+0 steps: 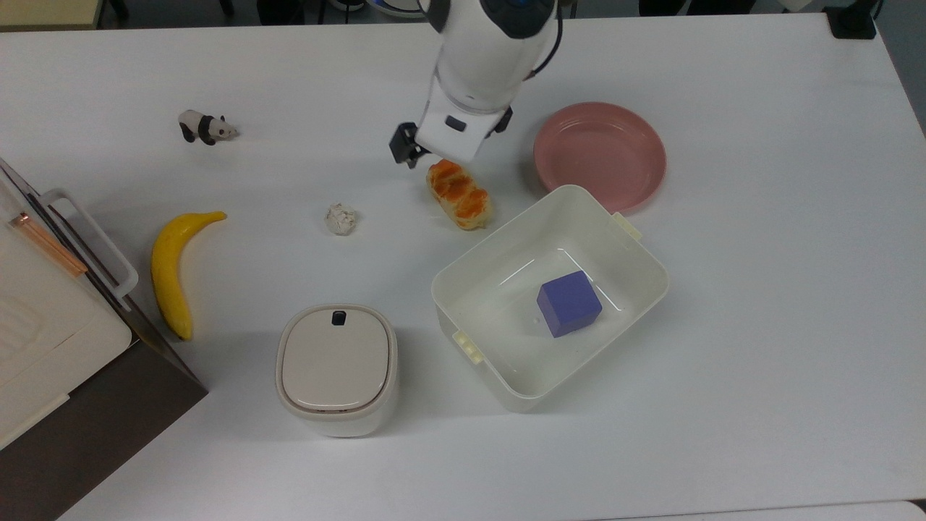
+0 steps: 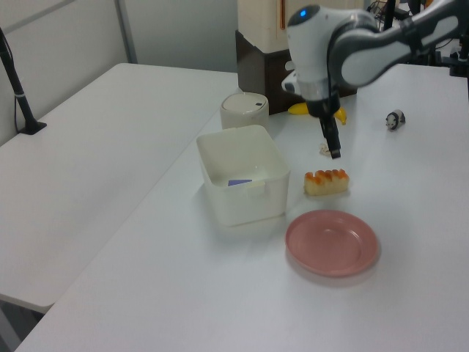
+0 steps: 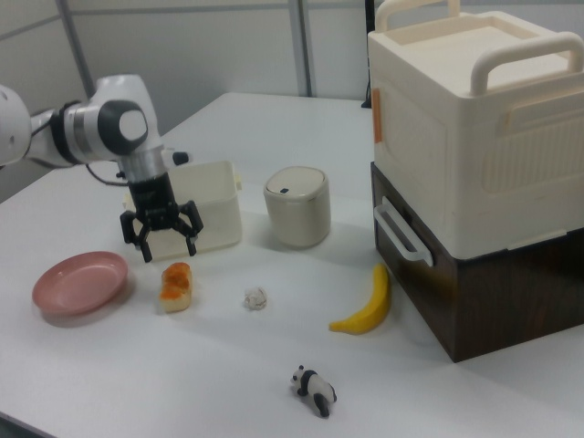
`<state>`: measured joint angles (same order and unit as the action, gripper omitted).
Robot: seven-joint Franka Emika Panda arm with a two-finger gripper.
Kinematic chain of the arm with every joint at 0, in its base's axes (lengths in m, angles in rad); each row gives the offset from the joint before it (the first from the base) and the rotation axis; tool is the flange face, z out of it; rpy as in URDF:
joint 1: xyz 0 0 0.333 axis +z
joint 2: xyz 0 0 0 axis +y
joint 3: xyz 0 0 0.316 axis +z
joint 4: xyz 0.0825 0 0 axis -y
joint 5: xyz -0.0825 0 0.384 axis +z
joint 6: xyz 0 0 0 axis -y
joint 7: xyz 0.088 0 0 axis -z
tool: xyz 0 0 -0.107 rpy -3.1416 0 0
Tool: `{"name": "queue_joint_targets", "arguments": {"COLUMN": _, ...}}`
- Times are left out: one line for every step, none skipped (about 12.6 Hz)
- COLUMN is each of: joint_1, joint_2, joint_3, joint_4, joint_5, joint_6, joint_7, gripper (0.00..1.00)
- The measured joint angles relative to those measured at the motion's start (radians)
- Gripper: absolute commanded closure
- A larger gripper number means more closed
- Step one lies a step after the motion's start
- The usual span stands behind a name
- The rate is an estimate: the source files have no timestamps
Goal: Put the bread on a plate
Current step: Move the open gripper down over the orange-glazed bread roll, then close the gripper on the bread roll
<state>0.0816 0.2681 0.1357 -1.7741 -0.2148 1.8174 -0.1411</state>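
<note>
My gripper (image 3: 169, 243) hangs above a white table (image 1: 759, 325) with its two fingers spread wide and nothing between them. In the right view it is poised just over the bread (image 3: 175, 282), not touching it. The bread (image 1: 459, 194) is a small braided bun with an orange-brown crust, lying flat on the table. In the top view my white wrist housing covers the bun's upper end. The pink plate (image 1: 600, 155) sits near the bun on the top view's right, bare, with a strip of table between them. A white tub (image 1: 506, 369) holding a blue cube (image 1: 569, 303) stands just below both of them in the top view, its rim close to the bun and overlapping the plate's edge. Farther off on the top view's left lie a crumpled paper ball (image 1: 341, 218), a banana (image 1: 172, 269) and a toy panda (image 1: 205, 127). As I judge it, the task is at its beginning: nothing is grasped yet. Left to do are lowering around the bun, closing on it, lifting, carrying it across to the plate and letting go.
</note>
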Motion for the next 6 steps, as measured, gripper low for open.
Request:
{"name": "queue_joint_targets", "arguments": {"joint_1": 0.011, "joint_2": 0.005, "joint_3": 0.0, "joint_4": -0.031, "joint_5": -0.014, "joint_6": 0.041, "joint_7": 0.0, "gripper": 0.0}}
{"name": "queue_joint_targets", "arguments": {"joint_1": 0.018, "joint_2": 0.011, "joint_3": 0.0, "joint_4": -0.044, "joint_5": -0.024, "joint_6": 0.057, "joint_7": 0.0, "gripper": 0.0}}
{"name": "queue_joint_targets", "arguments": {"joint_1": 0.028, "joint_2": 0.023, "joint_3": 0.0, "joint_4": -0.051, "joint_5": -0.036, "joint_6": 0.068, "joint_7": 0.0, "gripper": 0.0}}
{"name": "queue_joint_targets", "arguments": {"joint_1": 0.034, "joint_2": 0.033, "joint_3": 0.0, "joint_4": -0.051, "joint_5": -0.041, "joint_6": 0.083, "joint_7": 0.0, "gripper": 0.0}}
{"name": "queue_joint_targets", "arguments": {"joint_1": 0.037, "joint_2": 0.04, "joint_3": 0.0, "joint_4": -0.051, "joint_5": -0.042, "joint_6": 0.107, "joint_7": 0.001, "gripper": 0.0}}
{"name": "queue_joint_targets", "arguments": {"joint_1": 0.038, "joint_2": 0.048, "joint_3": 0.0, "joint_4": -0.051, "joint_5": -0.048, "joint_6": 0.128, "joint_7": 0.004, "gripper": 0.0}}
